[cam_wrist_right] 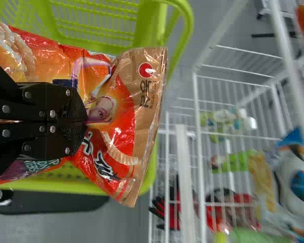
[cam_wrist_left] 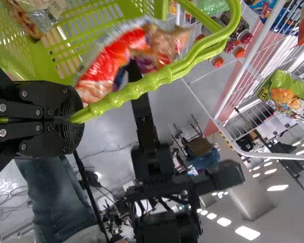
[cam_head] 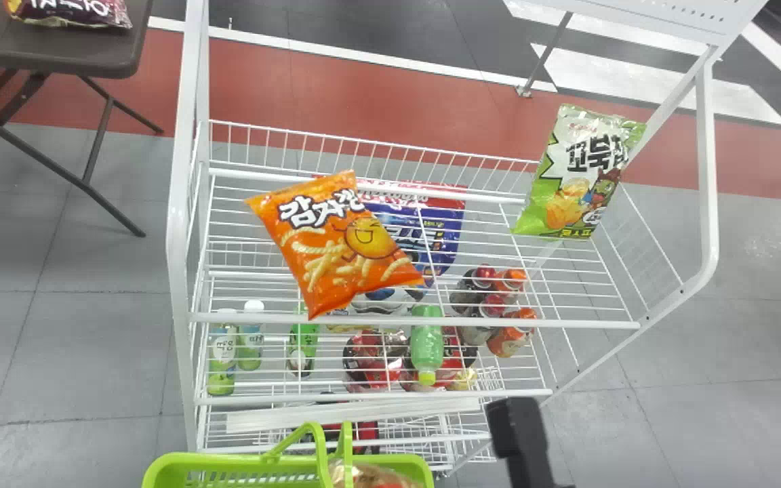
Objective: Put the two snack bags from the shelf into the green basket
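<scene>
Placing step, I judge: my right claw [cam_wrist_right: 86, 122] grips the bag [cam_wrist_right: 125, 96] tight, my left claw [cam_wrist_left: 79, 120] the handle [cam_wrist_left: 157, 78]; next, release inside the rim of the basket [cam_head: 228, 462].

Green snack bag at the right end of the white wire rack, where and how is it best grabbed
Probably by the top edge of the green snack bag, coming down from above with one jaw in front and one behind. The bag looks propped upright, and that thin edge sticks up past the rack's back rim in the head view.
</scene>
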